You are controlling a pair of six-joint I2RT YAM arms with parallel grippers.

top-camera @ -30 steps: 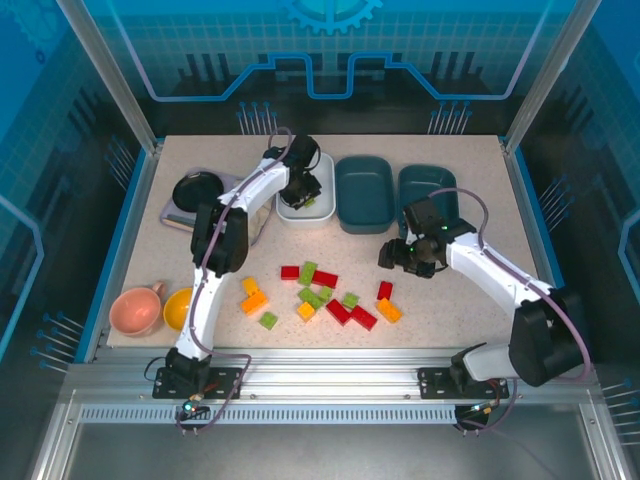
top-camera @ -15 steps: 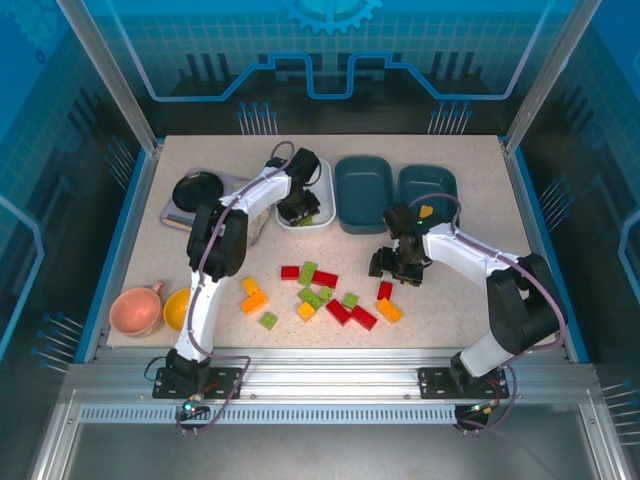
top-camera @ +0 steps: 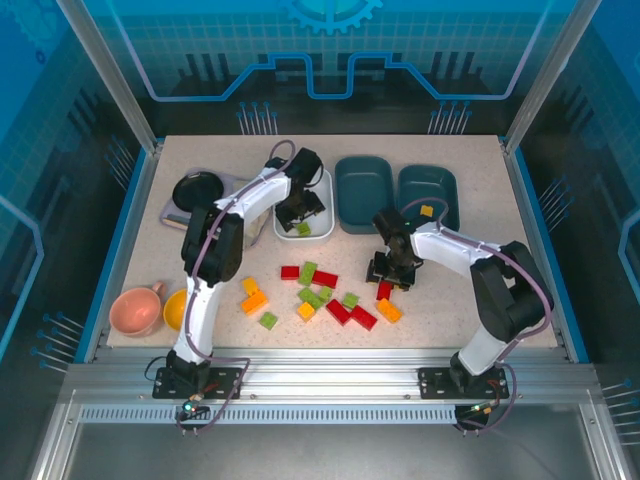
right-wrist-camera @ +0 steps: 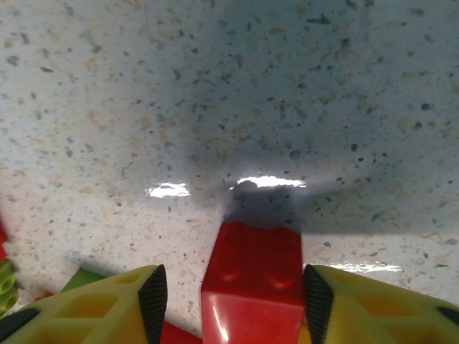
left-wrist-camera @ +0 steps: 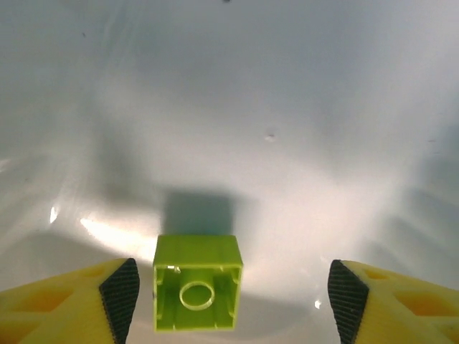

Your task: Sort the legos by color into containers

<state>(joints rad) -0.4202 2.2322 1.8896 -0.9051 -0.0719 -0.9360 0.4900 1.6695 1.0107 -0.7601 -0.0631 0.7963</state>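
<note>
Left wrist: lego (left-wrist-camera: 197, 282) in white tray (left-wrist-camera: 287, 86)

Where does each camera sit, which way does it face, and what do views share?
Top external: above, behind the bases, looking down on the table; left arm and right arm show.
Left wrist: faces down into the white tray; yellow fingers flank a green lego.
Right wrist: faces the table; fingers flank a red lego.
Shared: both legos appear from above too.
</note>
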